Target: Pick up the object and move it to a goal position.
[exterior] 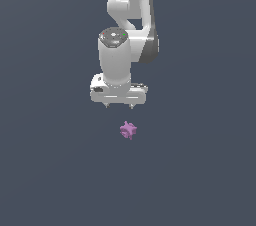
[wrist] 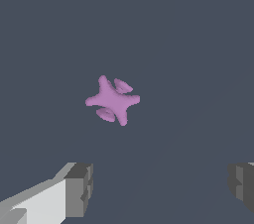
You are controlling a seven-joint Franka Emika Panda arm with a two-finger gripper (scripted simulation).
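Observation:
The object (exterior: 128,130) is a small pinkish-purple spiky star lump lying on the flat dark grey surface. In the wrist view the object (wrist: 113,100) shows its short knobs, well apart from the fingers. My white gripper (exterior: 119,105) hangs above the surface, a short way beyond the object toward the arm's base and slightly to the exterior view's left. Its jaws stand wide apart with nothing between them. One finger pad (wrist: 78,190) and the other fingertip (wrist: 242,184) frame the wrist view's edge, so the gripper (wrist: 160,187) is open.
The white arm (exterior: 131,17) rises behind the gripper to the frame's upper edge. Only the uniform dark grey ground (exterior: 200,170) surrounds the object.

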